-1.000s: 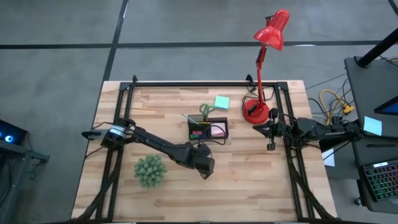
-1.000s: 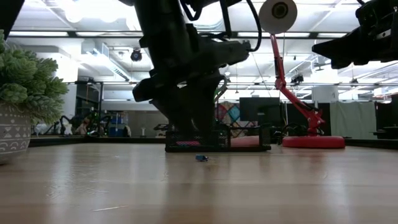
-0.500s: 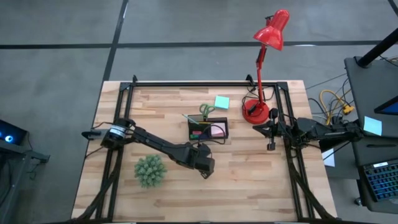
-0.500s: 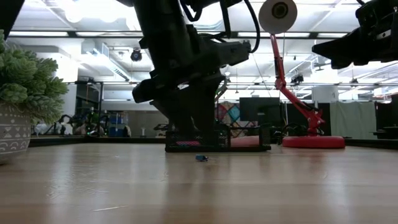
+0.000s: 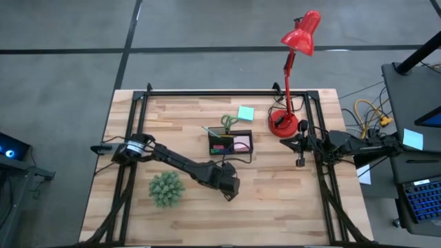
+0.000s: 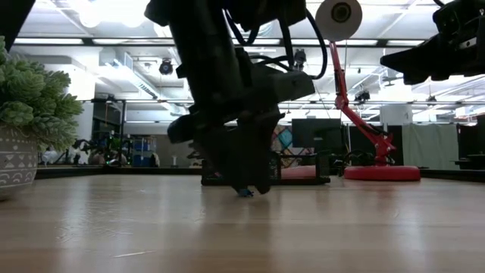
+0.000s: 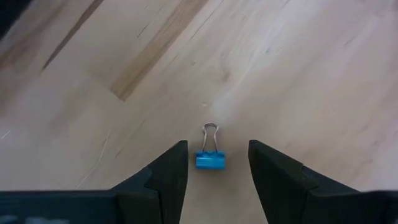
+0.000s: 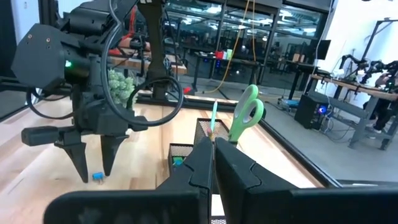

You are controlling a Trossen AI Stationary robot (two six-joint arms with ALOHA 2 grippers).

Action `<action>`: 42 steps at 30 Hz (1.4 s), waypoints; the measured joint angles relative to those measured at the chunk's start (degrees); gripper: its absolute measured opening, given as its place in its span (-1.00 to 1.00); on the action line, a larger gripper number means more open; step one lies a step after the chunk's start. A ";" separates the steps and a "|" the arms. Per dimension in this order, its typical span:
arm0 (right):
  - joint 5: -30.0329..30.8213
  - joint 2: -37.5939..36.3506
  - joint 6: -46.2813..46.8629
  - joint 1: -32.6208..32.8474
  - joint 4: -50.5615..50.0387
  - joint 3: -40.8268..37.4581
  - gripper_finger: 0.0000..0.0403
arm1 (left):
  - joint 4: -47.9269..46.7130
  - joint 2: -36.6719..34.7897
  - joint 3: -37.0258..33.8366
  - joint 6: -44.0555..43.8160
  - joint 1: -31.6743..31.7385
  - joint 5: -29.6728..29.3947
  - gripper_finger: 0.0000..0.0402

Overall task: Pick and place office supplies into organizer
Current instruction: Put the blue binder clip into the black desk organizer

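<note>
left pincer [image 7: 213, 163] | open, straddling blue binder clip [image 7: 209, 159] | untouched

- The left gripper [image 6: 244, 187] now sits lower than a second ago, its fingertips down at the wooden table [image 6: 318, 227]; before, they hung clear above it.
- Its spread fingers now stand on either side of the small blue binder clip [image 7: 210, 159], which lies flat on the table between them, untouched on both sides; earlier the clip lay in the open just in front of the gripper.
- Seen from above, the left gripper [image 5: 229, 190] and its forearm sit slightly farther from the black organizer [image 5: 231, 142] than before, shifted toward the table's near edge.
</note>
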 joint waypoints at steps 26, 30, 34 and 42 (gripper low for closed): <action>0.00 0.02 -0.29 0.00 0.07 0.00 -0.96 | -1.85 -0.09 -0.17 0.40 0.46 1.74 -0.23; 0.00 0.02 -0.35 0.00 0.07 0.00 -0.96 | -1.62 -0.09 -0.18 0.44 0.55 1.54 -0.23; 0.00 0.02 -0.37 0.01 0.07 0.00 -0.96 | -1.47 -0.07 -0.16 0.60 0.65 1.34 -0.23; 0.00 0.02 -0.37 0.02 0.09 0.00 -0.96 | -1.27 -0.08 -0.36 1.52 0.78 1.34 -0.23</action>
